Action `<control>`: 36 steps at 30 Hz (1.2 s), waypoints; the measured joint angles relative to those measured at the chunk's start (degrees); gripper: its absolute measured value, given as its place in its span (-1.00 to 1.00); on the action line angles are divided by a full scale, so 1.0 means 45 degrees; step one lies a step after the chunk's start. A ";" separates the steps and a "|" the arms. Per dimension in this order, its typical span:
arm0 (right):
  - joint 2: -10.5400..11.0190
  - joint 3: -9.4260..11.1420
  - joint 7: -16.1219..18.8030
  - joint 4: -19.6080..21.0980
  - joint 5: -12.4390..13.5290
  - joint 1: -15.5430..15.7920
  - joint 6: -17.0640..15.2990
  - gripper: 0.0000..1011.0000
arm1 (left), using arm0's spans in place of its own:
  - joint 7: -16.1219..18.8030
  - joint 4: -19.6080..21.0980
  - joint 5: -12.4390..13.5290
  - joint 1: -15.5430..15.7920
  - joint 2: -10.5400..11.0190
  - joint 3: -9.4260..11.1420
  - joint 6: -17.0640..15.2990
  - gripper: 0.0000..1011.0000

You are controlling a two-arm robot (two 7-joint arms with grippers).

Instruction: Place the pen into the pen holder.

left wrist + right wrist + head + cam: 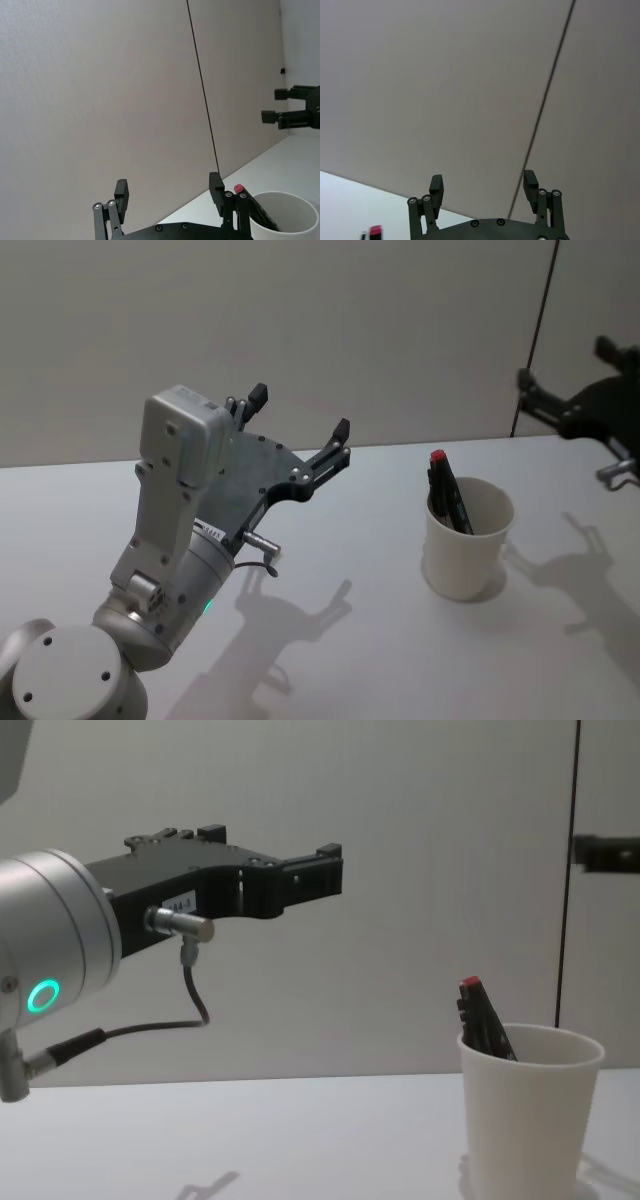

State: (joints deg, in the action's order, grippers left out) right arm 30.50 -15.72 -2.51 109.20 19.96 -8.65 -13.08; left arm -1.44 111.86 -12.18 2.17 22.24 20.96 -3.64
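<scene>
pen (pixel 445 490) stands inside pen holder (pixel 466 555).

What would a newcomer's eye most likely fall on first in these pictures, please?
Probably the left gripper, raised large above the white table on the robot's left, its fingers spread open and empty. Next comes the white pen holder standing to the right of centre, with a dark pen with a red cap leaning inside it. The right gripper hangs dark at the far right, also open.
</scene>
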 joint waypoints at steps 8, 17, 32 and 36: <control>0.0639 0.0748 -0.0867 0.0052 0.0283 0.0138 -0.0138 0.98 | 0.0000 0.0000 0.0000 0.0000 0.0000 0.0000 0.0000 0.98; 0.1010 0.1205 -0.1334 0.0060 0.0455 0.0206 -0.0226 0.98 | 0.0000 0.0000 0.0000 0.0000 0.0000 0.0000 0.0000 0.98; 0.1288 0.1548 -0.1683 0.0060 0.0567 0.0257 -0.0284 0.98 | 0.0000 0.0000 0.0000 0.0000 -0.0001 0.0000 0.0000 0.98; 0.1306 0.1569 -0.1706 0.0058 0.0576 0.0262 -0.0288 0.98 | 0.0000 0.0000 0.0000 0.0000 0.0000 0.0000 0.0000 0.98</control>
State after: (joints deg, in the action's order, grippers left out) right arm 36.38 -8.66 -10.19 109.46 22.56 -7.47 -14.38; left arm -1.44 111.86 -12.18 2.17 22.24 20.96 -3.64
